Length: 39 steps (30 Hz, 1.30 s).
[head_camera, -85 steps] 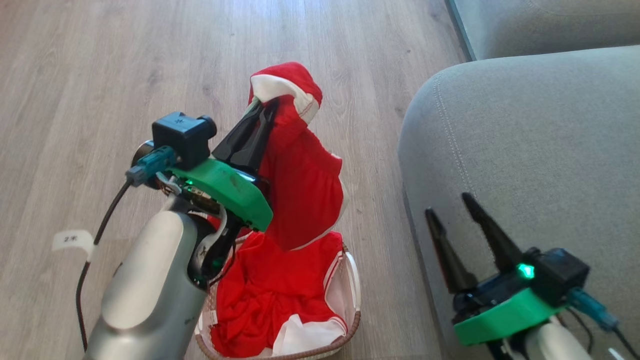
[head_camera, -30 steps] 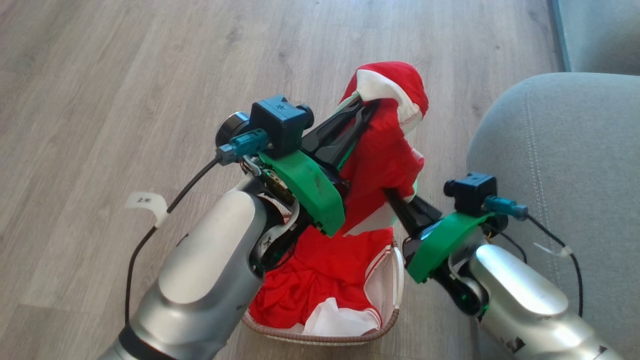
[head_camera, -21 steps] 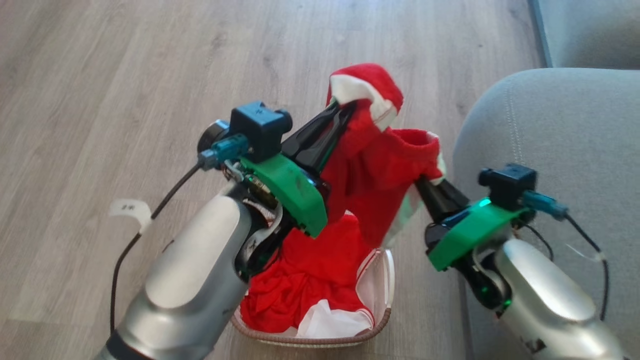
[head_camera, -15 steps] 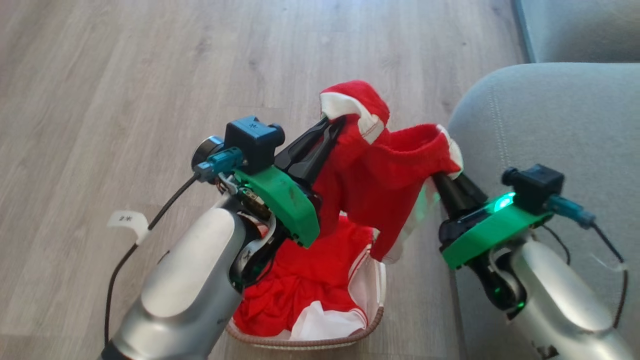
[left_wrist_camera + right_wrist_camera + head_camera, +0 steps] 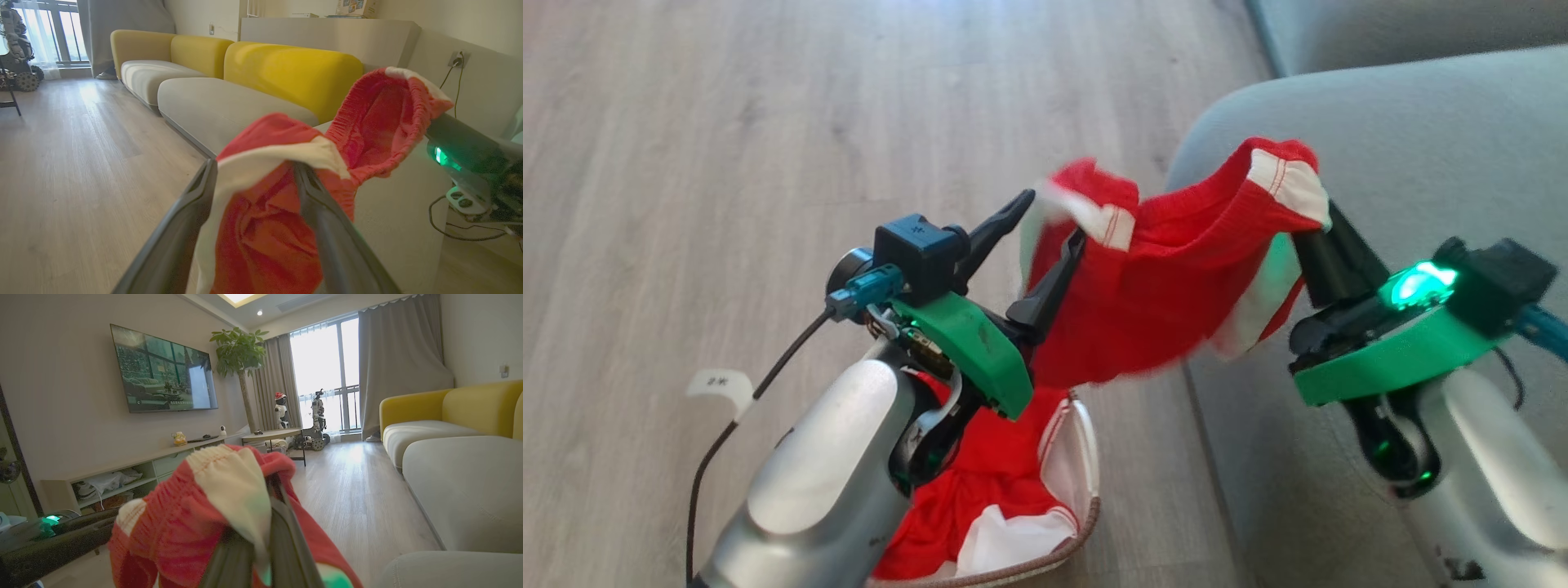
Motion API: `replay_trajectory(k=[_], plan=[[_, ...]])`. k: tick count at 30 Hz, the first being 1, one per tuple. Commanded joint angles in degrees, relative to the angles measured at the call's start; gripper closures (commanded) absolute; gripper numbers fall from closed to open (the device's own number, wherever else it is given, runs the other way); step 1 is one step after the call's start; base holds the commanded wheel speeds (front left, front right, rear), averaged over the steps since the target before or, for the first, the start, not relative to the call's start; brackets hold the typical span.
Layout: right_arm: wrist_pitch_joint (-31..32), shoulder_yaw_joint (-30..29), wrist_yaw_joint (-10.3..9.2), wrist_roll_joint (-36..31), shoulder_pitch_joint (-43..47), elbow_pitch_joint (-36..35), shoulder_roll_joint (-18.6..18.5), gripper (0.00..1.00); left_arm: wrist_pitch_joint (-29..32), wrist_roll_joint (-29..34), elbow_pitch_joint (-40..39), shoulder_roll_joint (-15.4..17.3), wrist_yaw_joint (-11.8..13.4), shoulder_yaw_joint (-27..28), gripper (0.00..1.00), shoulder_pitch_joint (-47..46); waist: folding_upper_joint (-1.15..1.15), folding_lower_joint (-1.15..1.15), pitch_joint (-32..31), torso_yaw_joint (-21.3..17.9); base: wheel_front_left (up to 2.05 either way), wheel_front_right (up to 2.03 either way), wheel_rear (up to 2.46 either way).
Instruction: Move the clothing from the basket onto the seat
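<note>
Head view, centre frame: left gripper (image 5: 1054,214) with its two dark fingers spread wide. The white-banded edge of the red garment (image 5: 1168,302) lay across the gap and draped over the finger nearer the right of frame. It was not pinched.

Left wrist view: both fingers (image 5: 322,220) splayed, with red and white cloth bunched between them and hanging beyond their tips.

Head view, right of centre: right gripper (image 5: 1313,241) closed tight on the garment's other end. A white panel folded over its fingertips and hid them. Right wrist view: the two fingers pressed together, with cloth heaped over them. A green lamp (image 5: 1417,286) glowed on that gripper's mount.

The red garment hung slung between the two grippers, sagging in the middle, clear of the floor. In the frame its right end overlapped the rounded left edge of the seat (image 5: 1421,122). Whether it touched the cushion I could not tell.

Bottom centre: the basket (image 5: 1086,523) stood on the wood floor (image 5: 727,122), just beside the seat's front and partly hidden by the left forearm. A second red garment (image 5: 988,482) lay crumpled inside it, with a white panel showing near the brown rim.

A white tag (image 5: 719,382) sat on the left arm's cable, lower left.
</note>
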Motion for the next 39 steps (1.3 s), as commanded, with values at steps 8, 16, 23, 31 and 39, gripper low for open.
replay_trajectory(k=[8,16,23,31,39], plan=[[-0.4,-3.8,-0.01,-0.7,-2.0,-8.3,-2.1,1.00,-1.7,-0.2,-2.9,1.9,0.5,2.3,0.00,-0.5,0.00,0.00,0.2,-7.9,0.00,0.00,0.00],[-0.4,-6.0,-0.01,0.4,-0.5,-13.7,-4.0,1.00,-3.2,0.5,-3.6,2.9,0.7,2.0,0.00,0.3,0.00,0.00,1.3,-14.5,0.00,0.00,0.00],[-0.4,-8.9,-0.01,0.2,2.0,-17.5,-4.5,1.00,-3.9,0.8,-3.8,3.7,0.9,1.9,0.00,0.5,0.00,0.00,2.5,-20.1,0.00,0.00,0.00],[-0.4,-9.9,-0.01,0.1,3.5,-20.3,-3.6,1.00,-4.5,1.0,-4.2,4.2,1.2,1.8,0.00,0.3,0.00,0.00,4.0,-25.9,0.00,0.00,0.00],[-0.4,-10.4,-0.01,-0.1,3.3,-21.3,-4.1,1.00,-4.9,1.1,-3.9,4.3,1.2,1.4,0.00,-0.5,0.00,0.00,5.5,-27.6,0.00,0.00,0.00]])
